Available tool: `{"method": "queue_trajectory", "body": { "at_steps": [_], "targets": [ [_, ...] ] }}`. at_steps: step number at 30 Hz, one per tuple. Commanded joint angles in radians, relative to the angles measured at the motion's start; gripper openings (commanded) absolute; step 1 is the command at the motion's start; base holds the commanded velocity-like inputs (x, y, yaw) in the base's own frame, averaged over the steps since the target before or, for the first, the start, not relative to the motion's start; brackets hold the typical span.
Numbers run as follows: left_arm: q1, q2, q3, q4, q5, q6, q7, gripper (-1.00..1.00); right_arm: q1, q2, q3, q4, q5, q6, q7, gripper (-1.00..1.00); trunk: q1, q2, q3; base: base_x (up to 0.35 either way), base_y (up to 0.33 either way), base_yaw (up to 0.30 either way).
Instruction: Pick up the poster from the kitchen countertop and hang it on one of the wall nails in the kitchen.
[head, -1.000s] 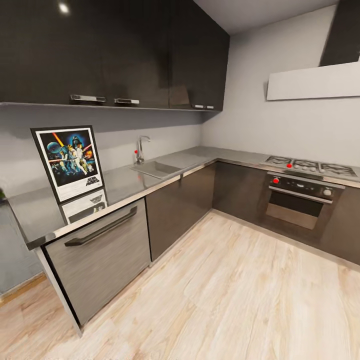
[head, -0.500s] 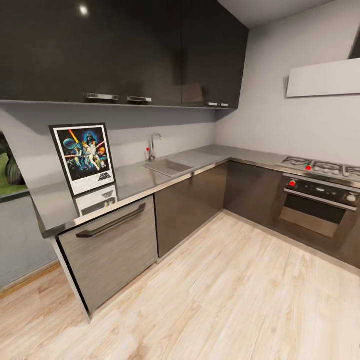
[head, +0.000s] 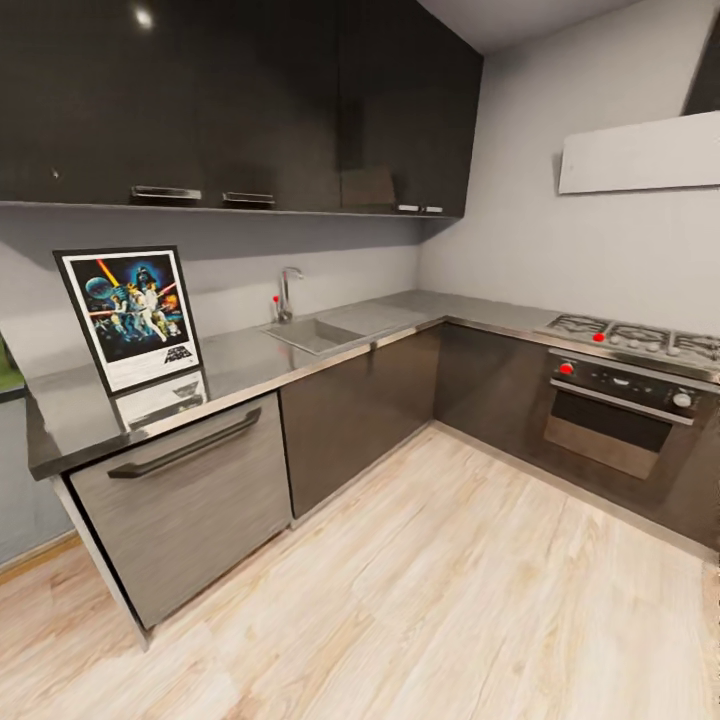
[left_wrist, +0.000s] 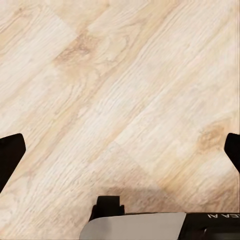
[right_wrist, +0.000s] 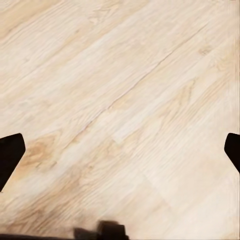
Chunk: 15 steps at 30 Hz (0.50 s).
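On the glossy grey surface (head: 300, 358), near its left end, the poster (head: 130, 317) stands upright and leans on the wall, well apart from the sink (head: 312, 335). Left end effector (left_wrist: 120, 150) and right end effector (right_wrist: 120, 150) are both wide open, holding nothing, above the wooden floor (head: 450, 590).

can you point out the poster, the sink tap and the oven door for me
poster (head: 128, 316), head view, on the dark artwork in the middle of the frame
sink tap (head: 287, 291), head view, on its upright steel neck
oven door (head: 610, 422), head view, on the dark glass panel below the knobs
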Motion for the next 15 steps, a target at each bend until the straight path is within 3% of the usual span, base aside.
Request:
{"method": "queue_trajectory", "body": {
  "at_steps": [1,7,15],
  "targets": [
    [0.000,0.000,0.001,-0.002,0.000,0.001,0.000,1.00,-0.001,0.000,0.000,0.001,0.010,-0.002,0.000,1.00,0.000,0.000,-0.001,0.093,-0.328,0.066],
    [0.000,0.000,0.001,-0.002,0.000,0.002,0.001,1.00,-0.001,0.007,-0.001,0.001,0.010,-0.003,-0.004,1.00,0.000,0.000,-0.001,0.113,-0.304,0.220],
    [0.001,0.000,0.003,-0.002,0.000,-0.003,0.001,1.00,-0.001,0.009,-0.001,0.001,0.010,-0.003,-0.006,1.00,0.000,0.000,-0.001,0.032,-0.076,0.286]
  ]
}}
